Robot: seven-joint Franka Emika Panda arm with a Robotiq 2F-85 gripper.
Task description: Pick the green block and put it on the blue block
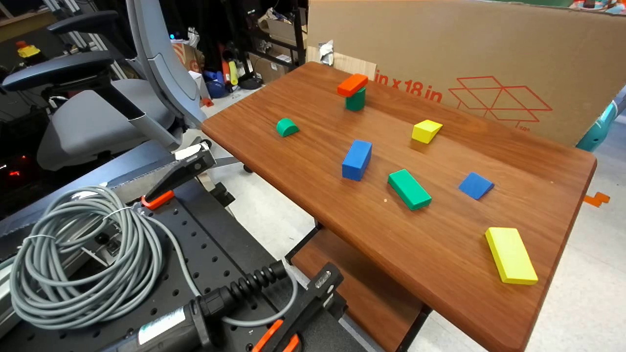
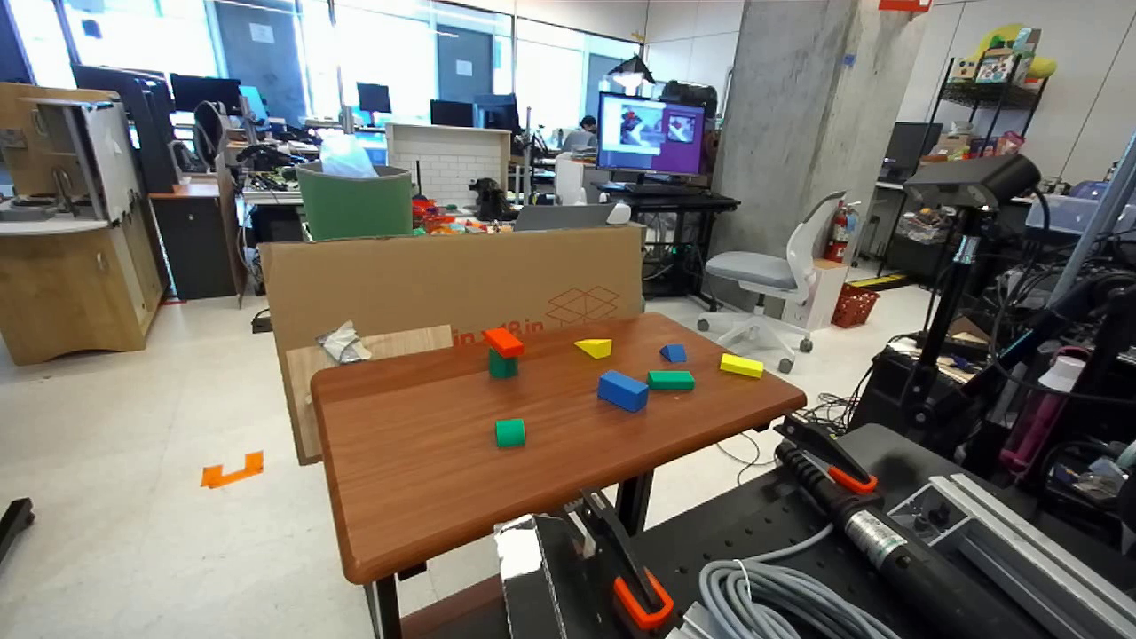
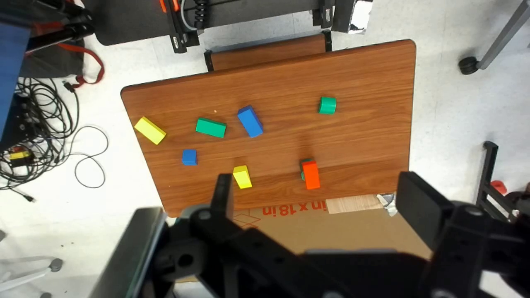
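Wrist view: my gripper stood spread and empty above the table, presumably to admit the green block, which lay near, not touching, the blue block, likely leaving grasp clearance.

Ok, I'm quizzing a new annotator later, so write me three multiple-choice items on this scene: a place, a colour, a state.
1. Where is the long green block relative to the blue block?
A) On top of it
B) Beside it on the table, apart
C) Underneath it

2. What colour is the upper piece resting on the standing green piece?
A) Orange-red
B) Yellow
C) Blue

3. How does the gripper stand?
A) Shut, empty
B) Shut on a block
C) Open

1: B, as the wrist view shows tabletop between the two.
2: A, as both exterior views show it.
3: C, as the wrist view shows its jaws wide apart, gripping nothing.
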